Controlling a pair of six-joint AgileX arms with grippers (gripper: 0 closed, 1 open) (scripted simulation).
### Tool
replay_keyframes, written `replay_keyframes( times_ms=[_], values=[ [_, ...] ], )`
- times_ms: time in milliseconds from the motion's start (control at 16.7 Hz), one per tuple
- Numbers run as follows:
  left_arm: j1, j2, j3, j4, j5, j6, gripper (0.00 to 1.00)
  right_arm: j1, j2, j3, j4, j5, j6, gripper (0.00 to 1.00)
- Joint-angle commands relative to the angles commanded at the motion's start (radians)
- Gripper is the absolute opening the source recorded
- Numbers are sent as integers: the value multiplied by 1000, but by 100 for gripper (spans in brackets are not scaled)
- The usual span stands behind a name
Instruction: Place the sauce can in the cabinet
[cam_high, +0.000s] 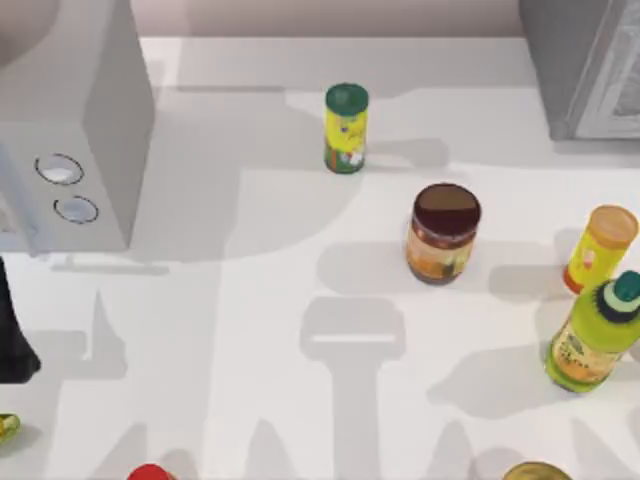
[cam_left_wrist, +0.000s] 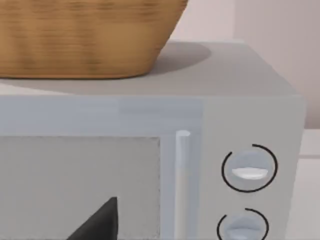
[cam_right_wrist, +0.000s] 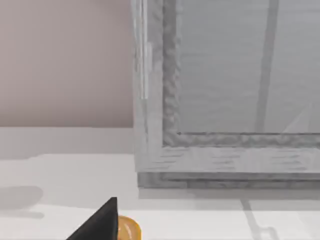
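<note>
I am seeing the sauce can (cam_high: 443, 233) standing upright mid-table, untouched; the cabinet (cam_high: 585, 62) is occupying the table's far right corner. Gripper states: cannot tell.

The left arm (cam_high: 12, 340) appears as a matte black, angular shape with no markings. In each wrist view one pincer finger shows as a plain black wedge, (cam_left_wrist: 100, 222) and (cam_right_wrist: 100, 222), smooth, without screws or cables.
</note>
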Motion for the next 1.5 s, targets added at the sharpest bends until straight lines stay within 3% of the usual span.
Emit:
replay_keyframes(
  times_ms=[240, 540, 1500],
  values=[
    [0, 0, 0, 0, 0, 0, 100, 11, 29, 29, -2, -29, -26, 100],
    [0, 0, 0, 0, 0, 0, 100, 36, 276, 240, -38, -198, -217, 100],
    [0, 0, 0, 0, 0, 0, 100, 85, 1858, 1236, -475, -850, -1180, 100]
  ],
)
